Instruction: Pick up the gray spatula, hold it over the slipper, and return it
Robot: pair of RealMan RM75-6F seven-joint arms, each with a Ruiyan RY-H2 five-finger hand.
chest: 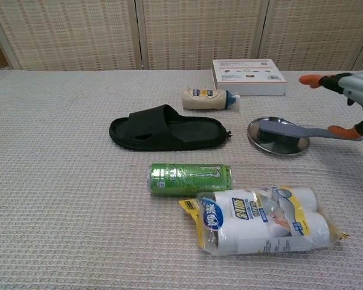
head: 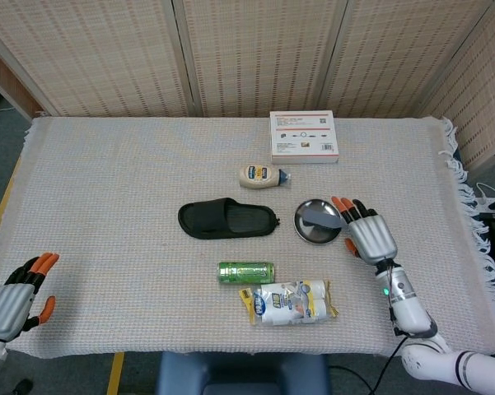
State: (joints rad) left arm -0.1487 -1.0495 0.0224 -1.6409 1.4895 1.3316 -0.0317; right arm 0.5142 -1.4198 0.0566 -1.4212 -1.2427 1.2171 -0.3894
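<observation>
The gray spatula (chest: 290,130) lies with its brush-like head in the round metal plate (chest: 278,151), its handle pointing right past the rim. The plate (head: 313,235) sits right of the black slipper (head: 226,219), which lies flat mid-table (chest: 166,128). My right hand (head: 371,234) hovers just right of the plate with its fingers spread and holds nothing. In the chest view the right hand (chest: 355,90) shows at the right edge, its thumb tip near the handle's end. My left hand (head: 12,300) hovers at the near left corner, empty.
A green can (chest: 189,179) and a pack of paper rolls (chest: 263,220) lie near the front. A mayonnaise bottle (chest: 206,98) and a white box (chest: 247,76) lie behind the slipper and plate. The table's fringed right edge (head: 469,206) is close to my right arm.
</observation>
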